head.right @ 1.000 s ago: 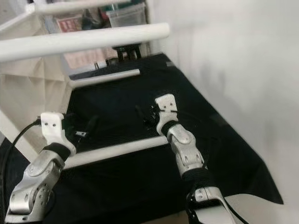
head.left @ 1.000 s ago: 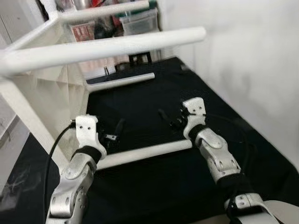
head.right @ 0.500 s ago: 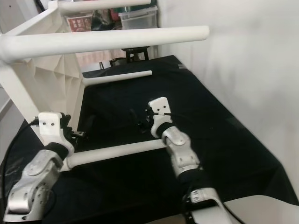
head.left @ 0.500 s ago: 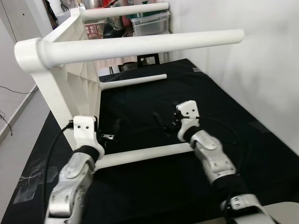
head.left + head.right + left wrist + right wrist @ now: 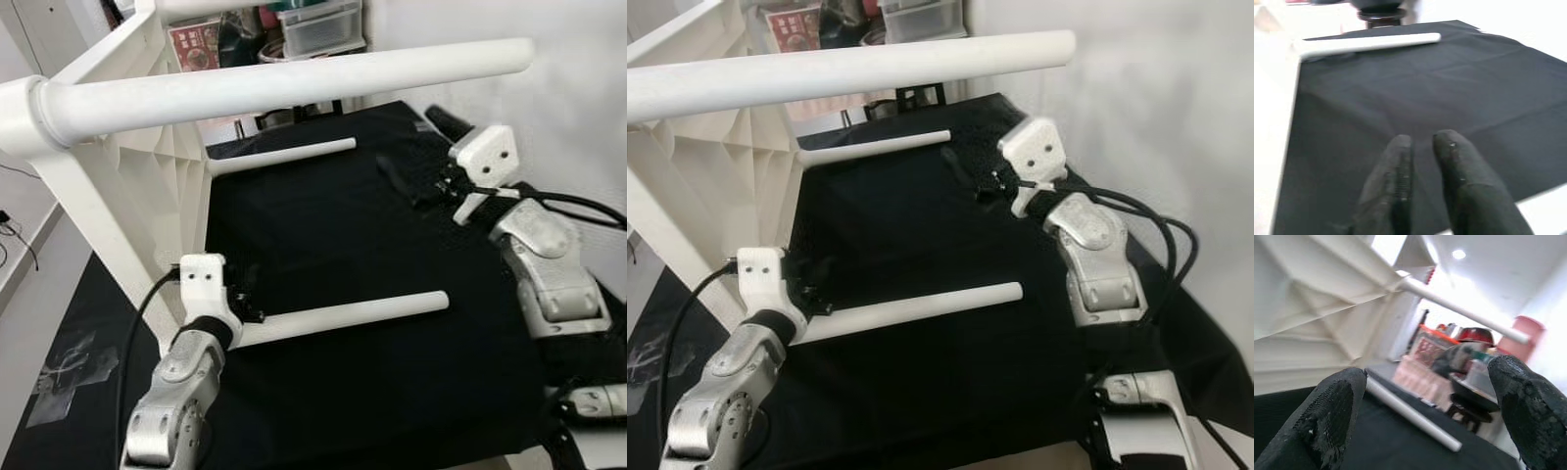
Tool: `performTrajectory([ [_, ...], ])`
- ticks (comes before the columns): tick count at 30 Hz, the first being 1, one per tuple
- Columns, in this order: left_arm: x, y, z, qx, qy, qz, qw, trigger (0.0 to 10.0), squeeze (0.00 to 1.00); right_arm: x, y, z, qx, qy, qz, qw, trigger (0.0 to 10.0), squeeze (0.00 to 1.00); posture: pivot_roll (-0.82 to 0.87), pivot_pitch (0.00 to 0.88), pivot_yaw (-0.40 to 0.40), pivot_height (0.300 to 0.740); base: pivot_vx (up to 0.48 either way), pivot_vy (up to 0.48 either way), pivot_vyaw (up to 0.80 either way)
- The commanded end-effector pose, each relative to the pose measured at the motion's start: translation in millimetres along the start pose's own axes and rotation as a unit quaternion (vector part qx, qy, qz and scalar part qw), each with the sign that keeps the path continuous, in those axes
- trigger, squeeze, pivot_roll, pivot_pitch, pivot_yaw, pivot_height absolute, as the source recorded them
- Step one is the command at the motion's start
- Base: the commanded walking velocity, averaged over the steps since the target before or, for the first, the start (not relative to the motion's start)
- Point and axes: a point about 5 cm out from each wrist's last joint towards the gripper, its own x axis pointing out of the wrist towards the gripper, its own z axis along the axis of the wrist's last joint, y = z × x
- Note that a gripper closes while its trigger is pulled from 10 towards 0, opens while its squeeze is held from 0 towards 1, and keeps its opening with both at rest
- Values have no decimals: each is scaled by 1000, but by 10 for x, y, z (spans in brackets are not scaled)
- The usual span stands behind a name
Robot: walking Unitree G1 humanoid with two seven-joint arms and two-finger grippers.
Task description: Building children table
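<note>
A white children's table lies on its side, its ribbed underside [image 5: 147, 186] facing right and its legs sticking out level. One leg [image 5: 294, 83] runs high across the view, a far one [image 5: 284, 157] lies low on the black cloth, and a near one [image 5: 343, 318] lies in front of me. My left gripper [image 5: 247, 286] sits at the base of the near leg, its fingers [image 5: 1396, 166] close together over the cloth with nothing between them. My right gripper [image 5: 405, 135] is raised at the right, above the cloth and below the high leg, wide open and empty.
The black cloth [image 5: 333, 245] covers the work area. A white wall [image 5: 578, 59] rises close on the right. Clear storage boxes [image 5: 313, 24] and a black stand [image 5: 294, 113] are behind the table. Black cables [image 5: 578, 201] loop off my right arm.
My right gripper has lifted away from the free end of the near leg, up and to the right. The left gripper stays at the leg's base. The camera has shifted.
</note>
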Motion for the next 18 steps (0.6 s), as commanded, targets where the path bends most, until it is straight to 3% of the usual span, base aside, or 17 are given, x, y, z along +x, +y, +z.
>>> performTrajectory([
  [1, -4, 33, 15, 20, 3, 2, 1000, 0, 0, 62, 176, -2, 0, -2, 27, 1000, 10000, 0, -111, 0, 143, 740, 0, 0, 0],
  [4, -1, 30, 18, 23, 3, 0, 1000, 0, 0, 89, 252, -29, 6, 3, 30, 1000, 10000, 0, -111, 0, 143, 740, 0, 0, 0],
  [5, 0, 5, 34, 36, -2, -9, 999, 0, 0, 102, 468, -120, 18, 18, 64, 998, 10000, 0, -99, 0, 136, 740, 0, 0, 800],
  [9, -10, -82, 67, 56, -11, -46, 997, 0, 0, 50, 652, -201, 12, 32, 115, 993, 10000, 0, -94, 0, 134, 740, 0, 0, 800],
  [10, -20, -115, 77, 64, -13, -59, 996, 1059, 0, 29, 663, -205, 14, 34, 124, 992, 10000, 0, -94, 0, 136, 740, 0, 0, 800],
  [11, -20, -115, 77, 64, -13, -59, 996, 1059, 0, 29, 663, -205, 14, 34, 124, 992, 10000, 0, -94, 0, 136, 740, 0, 0, 800],
  [12, -33, -159, 79, 72, -10, -78, 994, 10000, 0, -1, 666, -209, 13, 37, 136, 990, 10000, 0, -95, 0, 137, 740, 0, 0, 800],
  [18, -73, -223, 74, 90, 17, -106, 990, 10000, 0, -78, 627, -226, 1, 50, 158, 986, 10000, 0, -96, 0, 142, 740, 0, 0, 800],
])
